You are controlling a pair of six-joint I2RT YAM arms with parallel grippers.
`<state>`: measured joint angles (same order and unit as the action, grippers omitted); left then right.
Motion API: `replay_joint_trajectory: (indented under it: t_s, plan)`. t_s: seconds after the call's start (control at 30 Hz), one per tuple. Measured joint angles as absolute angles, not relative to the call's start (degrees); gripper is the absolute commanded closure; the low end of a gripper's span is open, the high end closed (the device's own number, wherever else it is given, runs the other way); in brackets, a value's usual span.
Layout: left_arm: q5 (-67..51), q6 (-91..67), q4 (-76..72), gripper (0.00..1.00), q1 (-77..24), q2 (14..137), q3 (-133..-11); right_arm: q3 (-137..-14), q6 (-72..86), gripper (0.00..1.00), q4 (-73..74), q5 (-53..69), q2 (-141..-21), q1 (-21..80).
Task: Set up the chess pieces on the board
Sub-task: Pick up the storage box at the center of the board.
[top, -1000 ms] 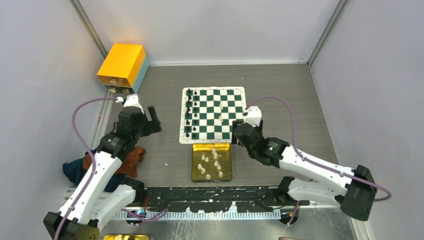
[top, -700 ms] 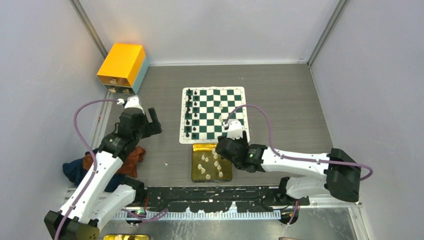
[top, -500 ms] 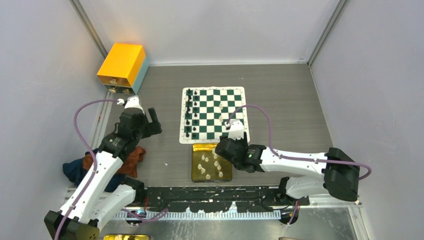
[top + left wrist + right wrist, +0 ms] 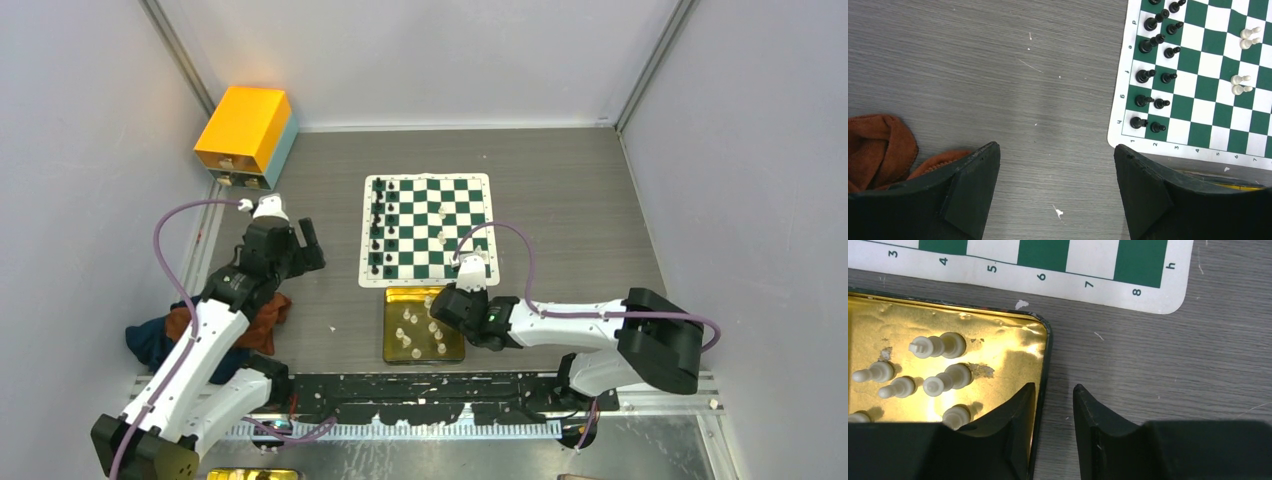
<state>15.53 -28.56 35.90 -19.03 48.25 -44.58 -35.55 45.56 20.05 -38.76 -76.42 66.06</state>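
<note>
- right gripper (image 4: 1054, 390): jaws a narrow gap apart, straddling the right rim of the yellow tray (image 4: 1046, 335), gripping nothing.
- cream chess pieces (image 4: 940, 346) lie in that tray.
- left gripper (image 4: 1058, 150): wide apart, empty, above the table beside the board (image 4: 1122, 100).
- black pieces (image 4: 1148, 75) fill its 2 left columns.

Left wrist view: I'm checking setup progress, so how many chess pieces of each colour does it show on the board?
Black pieces: 12 (one cut off at the top edge)
White pieces: 4
Total: 16
</note>
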Motion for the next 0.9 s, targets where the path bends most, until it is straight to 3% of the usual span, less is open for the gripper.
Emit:
replay_joint_trajectory:
  t_s: [0.37,0.9]
  plan:
    - [15.4,-29.0,35.3,0.16,-19.1,49.5,-44.5,-35.1,46.9,1.00,18.3,-37.7,-77.3,66.0]
    - [15.5,-29.8,34.2,0.17,-19.5,50.4,-44.2,-39.8,45.7,1.00,29.6,-39.6,-69.5,66.0]
